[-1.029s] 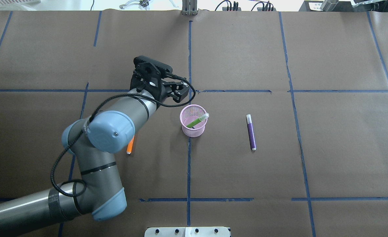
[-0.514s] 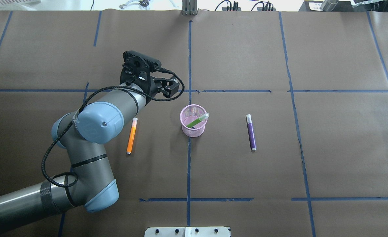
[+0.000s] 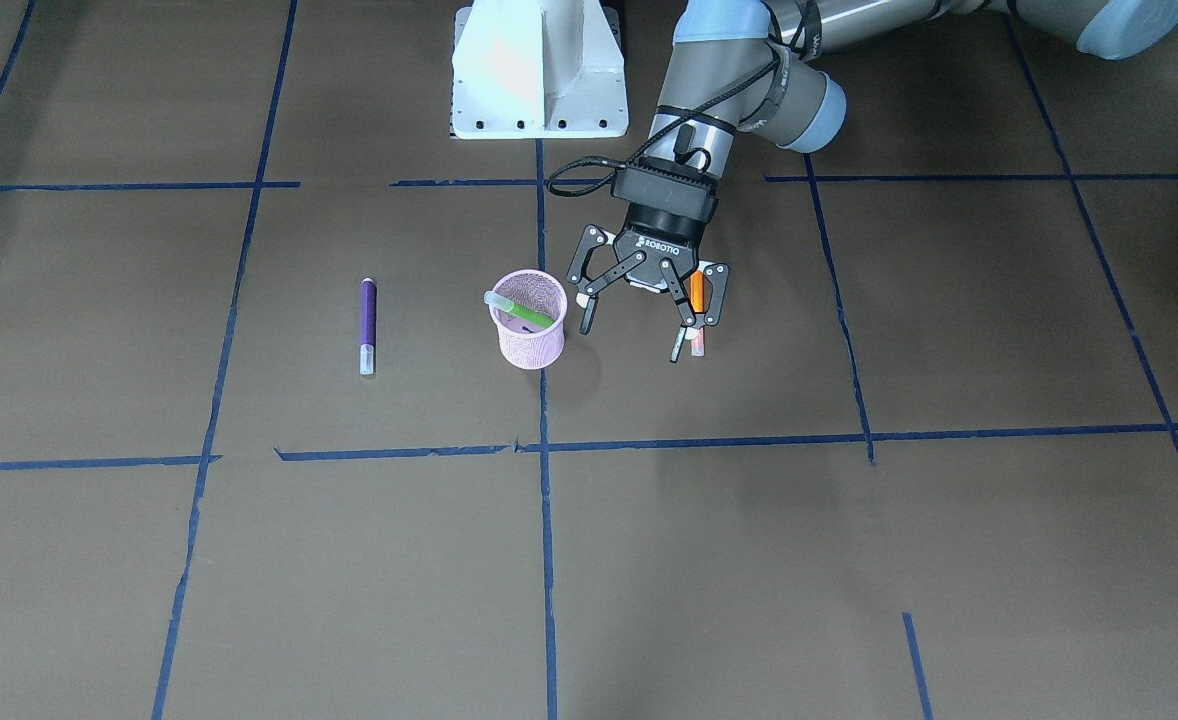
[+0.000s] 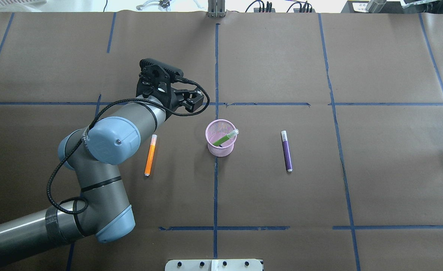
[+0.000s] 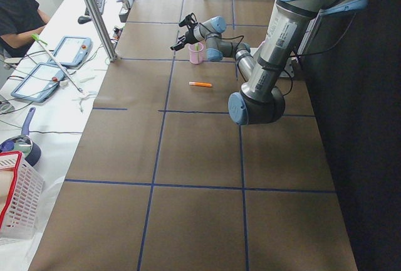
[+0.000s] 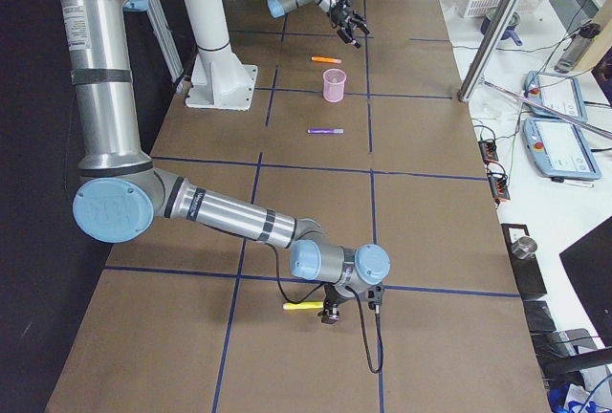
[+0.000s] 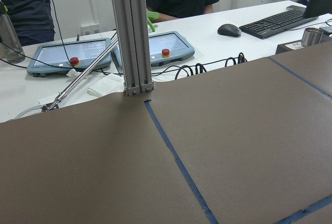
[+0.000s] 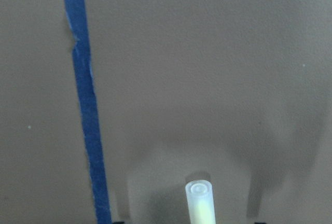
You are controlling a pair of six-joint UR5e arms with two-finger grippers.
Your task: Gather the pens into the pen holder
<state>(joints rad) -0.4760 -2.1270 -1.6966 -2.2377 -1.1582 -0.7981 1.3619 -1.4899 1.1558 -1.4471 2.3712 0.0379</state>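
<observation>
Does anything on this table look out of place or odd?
A yellow pen sits far from the pink pen holder, off beside the right hand; whether it is gripped is unclear. Nothing looks spilled or damaged.

Pen holder (image 4: 221,150) with one pen (image 4: 223,139) inside, between two pens (image 4: 150,155)

a broad table (image 4: 394,169) is covered in brown paper, marked into squares by blue tape (image 4: 216,188). along one long side runs a white desk (image 7: 212,45) with two touch panels (image 7: 70,60) (each has a red button), a keyboard (image 7: 277,22), a mouse (image 7: 229,29) and loose cables. an aluminium post (image 7: 130,32) stands at the table's edge. the opposite side is black (image 5: 369,158), perhaps a curtain. the light is bright and even.
</observation>
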